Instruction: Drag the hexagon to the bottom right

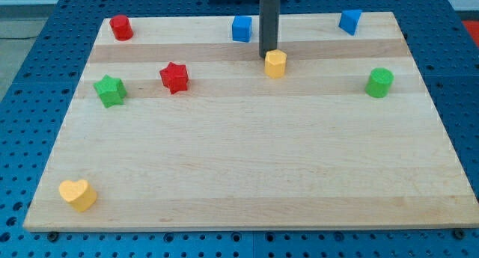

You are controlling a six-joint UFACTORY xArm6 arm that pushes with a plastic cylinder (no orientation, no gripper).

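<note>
A yellow hexagon block (275,63) sits on the wooden board (247,161) in the upper middle of the view. My dark rod comes down from the view's top, and my tip (267,57) rests just at the hexagon's upper-left side, touching or nearly touching it. The bottom right of the board lies far from the hexagon.
A blue cube (241,28) is left of the rod at the top. A second blue block (349,22) sits top right, a green cylinder (379,82) at right. A red star (174,78), green star (110,90), red cylinder (121,27) and yellow heart (78,194) lie to the left.
</note>
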